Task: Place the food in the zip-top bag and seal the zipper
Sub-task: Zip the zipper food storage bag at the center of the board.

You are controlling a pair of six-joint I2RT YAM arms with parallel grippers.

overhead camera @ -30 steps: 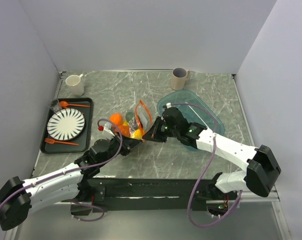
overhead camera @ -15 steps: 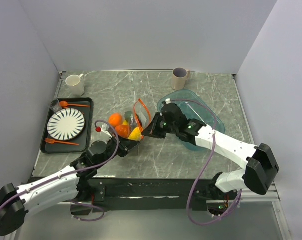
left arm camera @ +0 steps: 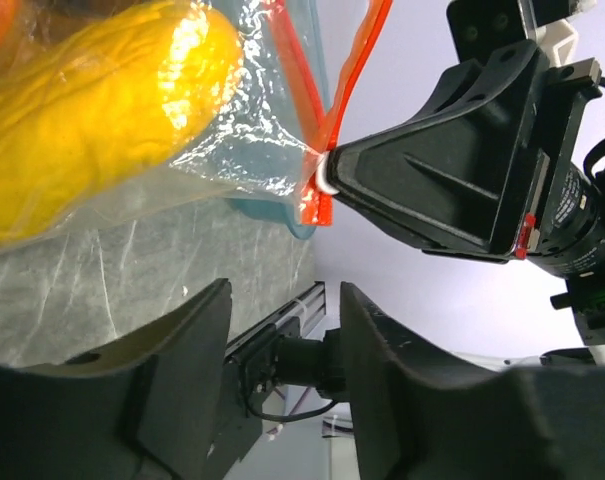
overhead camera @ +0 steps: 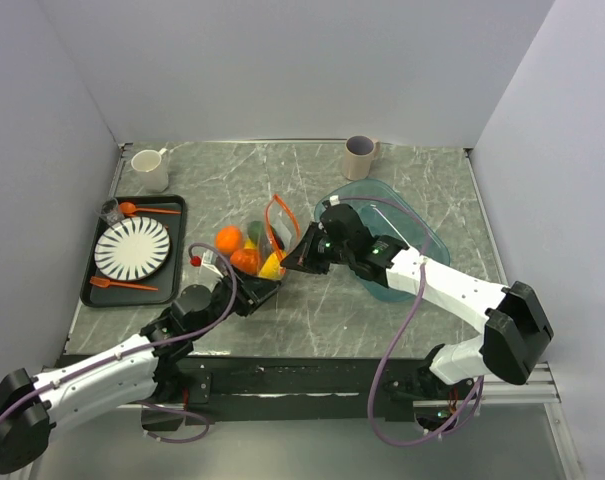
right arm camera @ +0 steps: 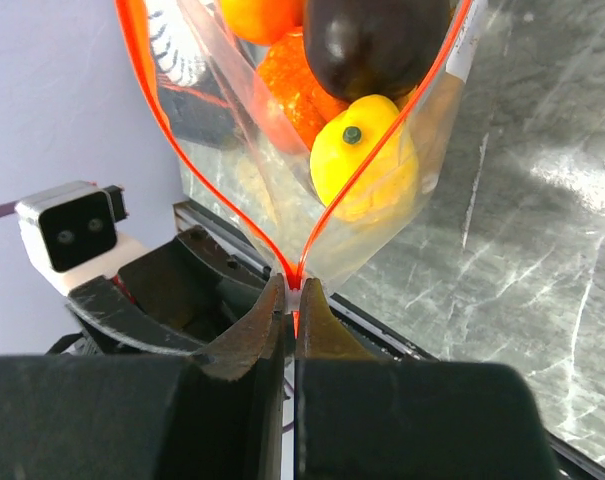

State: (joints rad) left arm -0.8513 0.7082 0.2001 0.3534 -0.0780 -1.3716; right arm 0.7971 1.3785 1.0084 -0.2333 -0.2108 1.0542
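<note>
Grey marbled stone-look surface, closed in on three sides by plain white panels; two arms reach in from the near edge. Mugs: two at the far edge, one white mug at left and one beige mug right of centre. One black rectangular tray at left carries one round plate with radial black-and-white stripes, one orange spoon, one orange fork and one small clear cup. One translucent teal bowl, rounded-square, lies right of centre. One zip-top bag of clear crinkly film sits mid-surface between tray and bowl, mouth gaping. Its zipper is a thin orange-red strip whose two halves spread in a V from one corner. Food is inside the bag; the right wrist view counts four pieces: one smooth orange, one glossy dark plum, one rough orange piece and one yellow lemon with a green stem dot. Left wrist view shows the same yellow piece from the side, pressed against the film. Right end effector is closed, pinching the zipper at that corner. Left end effector has its fingers parted with nothing between them, just below the bag
</note>
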